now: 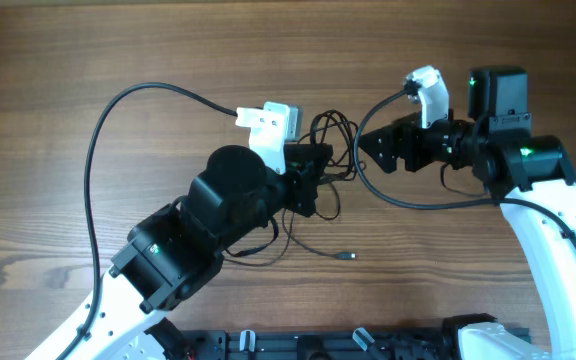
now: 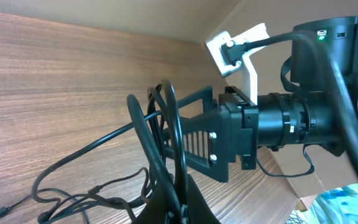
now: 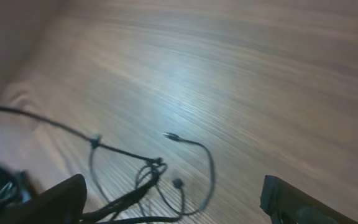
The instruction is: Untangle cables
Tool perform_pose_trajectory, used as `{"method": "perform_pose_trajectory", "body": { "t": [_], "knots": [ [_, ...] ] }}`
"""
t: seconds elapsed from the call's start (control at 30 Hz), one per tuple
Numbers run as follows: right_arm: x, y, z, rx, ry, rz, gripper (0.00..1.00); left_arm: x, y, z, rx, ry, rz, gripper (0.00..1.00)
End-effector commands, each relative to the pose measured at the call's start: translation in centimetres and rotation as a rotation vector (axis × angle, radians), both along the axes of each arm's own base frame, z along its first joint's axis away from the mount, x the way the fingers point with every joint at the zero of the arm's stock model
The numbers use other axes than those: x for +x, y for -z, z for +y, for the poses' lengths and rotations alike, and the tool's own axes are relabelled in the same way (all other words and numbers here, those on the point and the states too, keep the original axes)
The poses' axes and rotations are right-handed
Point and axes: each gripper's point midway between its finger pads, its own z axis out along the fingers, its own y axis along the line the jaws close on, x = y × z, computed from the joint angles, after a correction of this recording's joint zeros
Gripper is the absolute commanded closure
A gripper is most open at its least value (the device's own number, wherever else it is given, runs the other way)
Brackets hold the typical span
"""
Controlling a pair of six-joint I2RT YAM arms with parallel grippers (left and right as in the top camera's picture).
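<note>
The left gripper (image 1: pixel 318 180) reaches in from the lower left and is clamped on the cables (image 1: pixel 332 135) near the middle of the table (image 1: pixel 118 40). Its wrist view shows thin black loops standing up out of the closed jaws at the bottom edge. The pinch itself is cut off by the frame, so I cannot tell how many cords are caught. From overhead the arm's own body covers part of the tangle. Loops show just beyond the gripper and to its right. One strand trails toward the near edge and ends in a small grey plug (image 1: pixel 349 257) lying alone on the wood.

The right gripper (image 1: pixel 368 152) comes in from the right and faces the left one, with the loops between them. Its jaws stand wide apart. In its wrist view one finger (image 3: pixel 48 199) sits at the lower left corner and the other at the lower right, both cropped, with nothing pinched between them. That view is blurred. It shows a knot of cord on the table below and a plug tip at the end of a curved strand, possibly the same plug. From the left wrist the loops pass just in front of the right gripper's spread fingers, and contact cannot be made out.

A thick black lead (image 1: pixel 98 150) arcs from the left arm's white mount (image 1: pixel 271 122) out over the table, apart from the tangle.
</note>
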Motion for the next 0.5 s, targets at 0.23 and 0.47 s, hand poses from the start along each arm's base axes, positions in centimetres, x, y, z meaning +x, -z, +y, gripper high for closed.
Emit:
{"method": "perform_pose_trajectory", "body": {
  "t": [0.23, 0.47],
  "knots": [
    [-0.6, -0.9, 1.4, 0.064, -0.108, -0.047, 0.07, 1.3, 0.2, 2.4, 0.063, -0.13, -0.032, 0.96],
    [-0.2, -2.5, 2.3, 0.124, -0.153, -0.113, 0.04, 0.1, -0.4, 0.6, 0.011, -0.017, -0.017, 0.96]
  ]
}}
